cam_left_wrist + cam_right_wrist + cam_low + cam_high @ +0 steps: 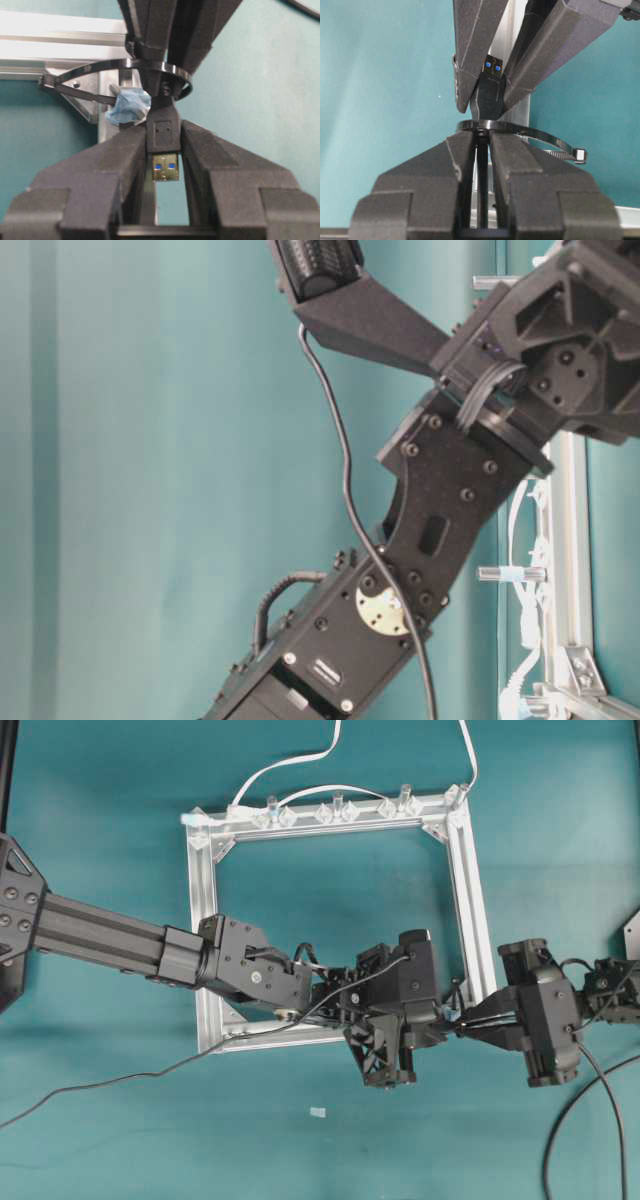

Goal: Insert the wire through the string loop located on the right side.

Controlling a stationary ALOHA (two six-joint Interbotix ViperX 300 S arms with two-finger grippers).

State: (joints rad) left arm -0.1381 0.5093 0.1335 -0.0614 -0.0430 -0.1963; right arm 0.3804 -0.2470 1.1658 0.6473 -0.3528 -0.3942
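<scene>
L pincer (164, 150) clamped on wire (164, 134) plug, plug thru loop (120, 80) at frame (470, 890) R bar; R pincer (482, 145) pinching wire behind loop, grip maybe easing; R shd release before L pulls straight.

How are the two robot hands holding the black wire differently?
The left hand pinches the wire by its fat USB plug; the right hand pinches the thin cord. The left hand's fingers stand wider apart than the right hand's. They sit on opposite sides of the string loop. Both are shut on the same wire.
</scene>
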